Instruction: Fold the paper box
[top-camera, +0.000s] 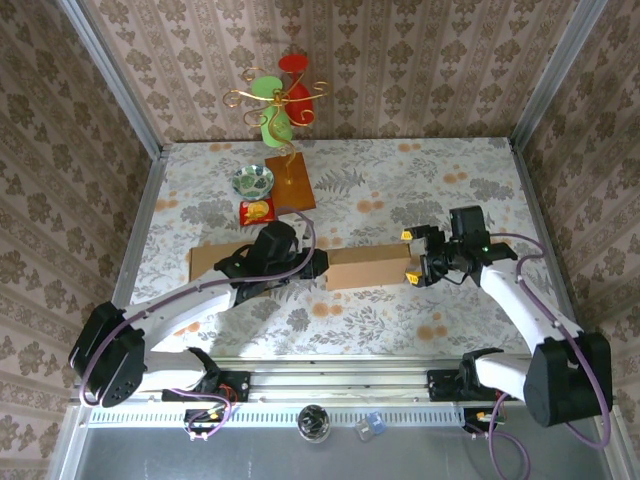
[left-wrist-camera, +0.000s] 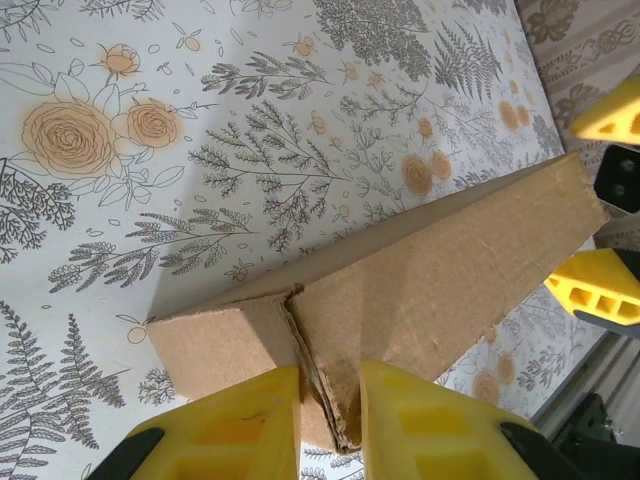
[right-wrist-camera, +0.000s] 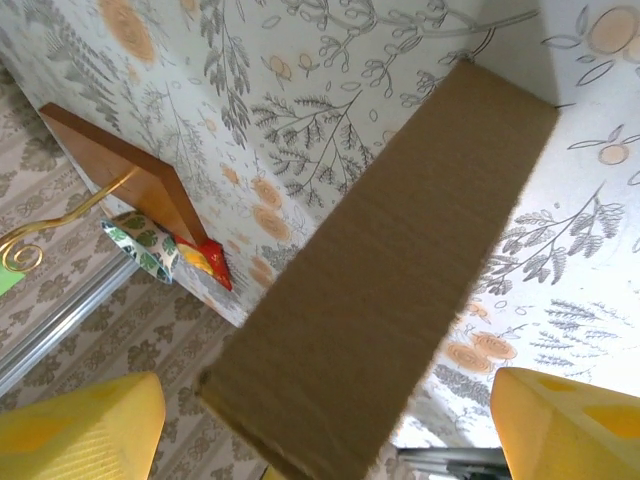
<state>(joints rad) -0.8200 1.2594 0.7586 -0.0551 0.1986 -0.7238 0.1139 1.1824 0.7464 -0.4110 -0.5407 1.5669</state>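
okay, i had the left gripper (left-wrist-camera: 330, 405) pinching the paper box (left-wrist-camera: 440, 270), right gripper (top-camera: 410, 256) spread wide around its other end.

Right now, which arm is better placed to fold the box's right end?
Right. The right gripper, jaws open and empty, straddles the paper box at its right end. The left gripper is shut on the box's left part, steadying it, so it likely serves best as the anchor.
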